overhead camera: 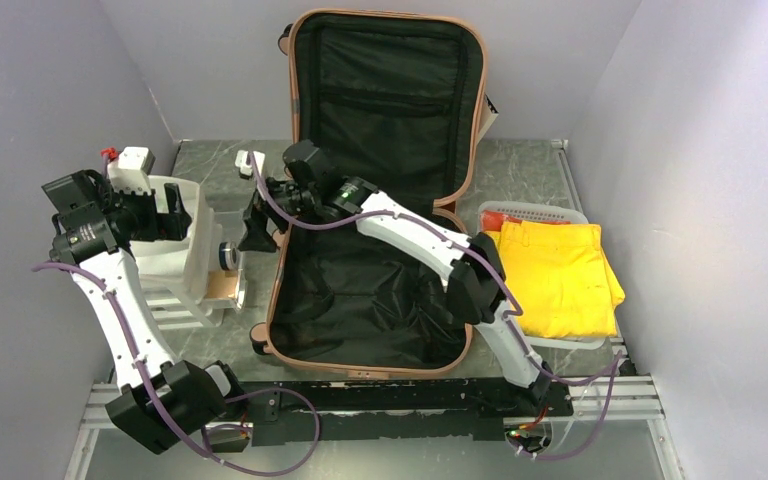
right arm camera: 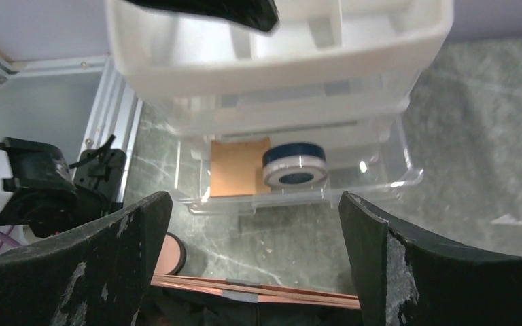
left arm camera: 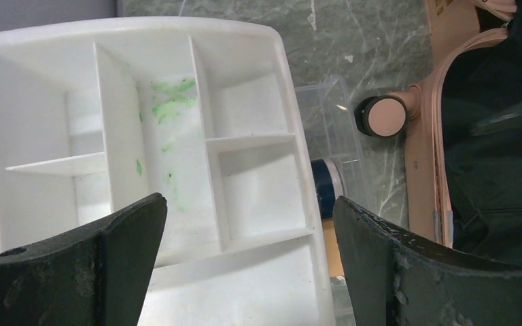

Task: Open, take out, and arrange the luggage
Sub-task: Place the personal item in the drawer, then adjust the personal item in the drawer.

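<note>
The suitcase [overhead camera: 350,300] lies open on the worktop [overhead camera: 520,170], lid [overhead camera: 390,90] propped upright. Right pincer [right arm camera: 255,204] is spread and empty, facing the clear drawer [right arm camera: 353,193] holding a tape roll [right arm camera: 295,165]. Left pincer [left arm camera: 248,204] is spread over the white tray [left arm camera: 245,176]. Recommend lifting clear of the suitcase rim before reaching inside.

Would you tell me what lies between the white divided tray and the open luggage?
A clear drawer holding a blue tin and a tan card, then bare marble table up to the luggage; the right wrist view shows it.
</note>
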Available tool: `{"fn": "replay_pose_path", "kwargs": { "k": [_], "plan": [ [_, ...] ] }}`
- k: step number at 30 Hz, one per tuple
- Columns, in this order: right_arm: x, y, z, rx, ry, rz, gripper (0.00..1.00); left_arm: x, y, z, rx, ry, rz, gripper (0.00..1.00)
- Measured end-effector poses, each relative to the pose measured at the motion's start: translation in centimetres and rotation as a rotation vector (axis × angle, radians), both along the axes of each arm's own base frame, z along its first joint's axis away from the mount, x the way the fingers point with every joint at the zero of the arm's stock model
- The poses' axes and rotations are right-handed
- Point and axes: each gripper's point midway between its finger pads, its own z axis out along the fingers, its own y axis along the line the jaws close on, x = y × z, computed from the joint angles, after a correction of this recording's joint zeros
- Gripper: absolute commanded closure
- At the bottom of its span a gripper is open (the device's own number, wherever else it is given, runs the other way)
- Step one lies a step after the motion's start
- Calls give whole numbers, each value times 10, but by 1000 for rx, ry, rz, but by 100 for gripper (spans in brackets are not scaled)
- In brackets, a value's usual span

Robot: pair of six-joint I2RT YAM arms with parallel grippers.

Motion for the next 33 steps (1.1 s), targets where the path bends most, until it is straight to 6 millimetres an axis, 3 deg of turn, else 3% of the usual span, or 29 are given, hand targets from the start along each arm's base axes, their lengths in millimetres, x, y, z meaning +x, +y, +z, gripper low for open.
{"fn": "replay_pose_path", "kwargs": {
  "k": [7, 11, 16, 28, 33],
  "plan": [
    [3, 6, -93, -150, 187, -48, 13, 0, 5, -5, 8, 16, 19, 4],
    [3, 8, -120, -192, 249, -65, 14, -1, 5, -11, 0, 30, 20, 4],
    [8, 17, -121, -179, 231, -92, 16, 0, 5, -11, -1, 31, 20, 3],
    [49, 48, -88, -88, -71, -258, 20, -2, 3, -9, 5, 16, 22, 3],
    [59, 55, -99, -102, -149, -303, 20, -2, 3, -8, 8, 12, 22, 3]
  ]
}}
